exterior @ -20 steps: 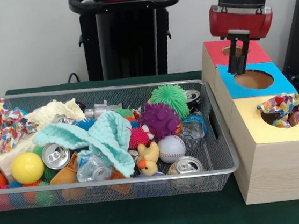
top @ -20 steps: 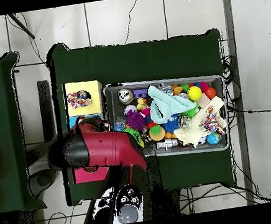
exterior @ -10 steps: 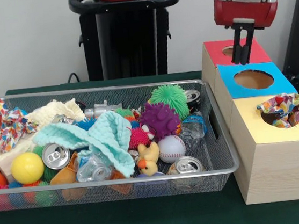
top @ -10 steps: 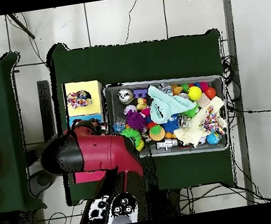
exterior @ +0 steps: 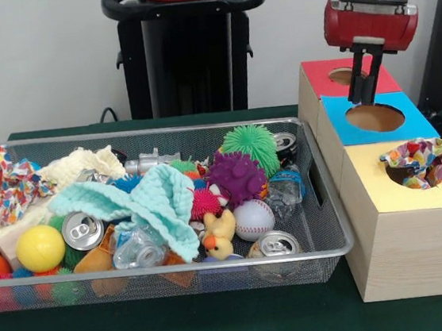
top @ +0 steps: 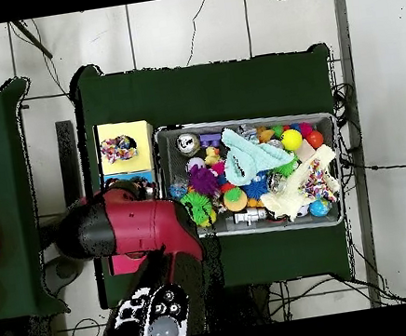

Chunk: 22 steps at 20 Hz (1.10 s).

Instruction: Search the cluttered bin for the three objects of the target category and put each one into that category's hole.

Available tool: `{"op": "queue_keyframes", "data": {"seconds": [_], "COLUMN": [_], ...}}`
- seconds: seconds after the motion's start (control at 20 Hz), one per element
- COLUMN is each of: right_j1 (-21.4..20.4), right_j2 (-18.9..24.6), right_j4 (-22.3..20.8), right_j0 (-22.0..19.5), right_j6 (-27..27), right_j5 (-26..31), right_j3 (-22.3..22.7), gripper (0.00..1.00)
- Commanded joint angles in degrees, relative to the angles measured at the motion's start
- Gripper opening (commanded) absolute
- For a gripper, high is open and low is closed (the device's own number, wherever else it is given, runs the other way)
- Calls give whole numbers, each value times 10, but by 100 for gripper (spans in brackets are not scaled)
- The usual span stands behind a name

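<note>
our pincer (exterior: 366,89) hangs over the blue hole (exterior: 374,117), prongs together, empty; we should swing across to the bin (exterior: 324,226), open wide, then descend.

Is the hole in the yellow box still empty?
No, a multicoloured patterned cloth is stuffed into the hole of the yellow box, bunched up over its rim.
</note>
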Motion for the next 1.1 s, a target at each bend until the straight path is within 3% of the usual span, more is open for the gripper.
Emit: {"op": "queue_keyframes", "data": {"seconds": [0.05,0.35,0.6,1.1], "right_j1": [48,65,48,60], "right_j2": [-2,-19,20,4], "right_j4": [28,39,83,101], "right_j0": [13,28,12,29], "right_j6": [153,160,171,156], "right_j5": [42,45,-15,-13], "right_j3": [-35,-46,-26,-40], "gripper": [0,0,0,0]}}
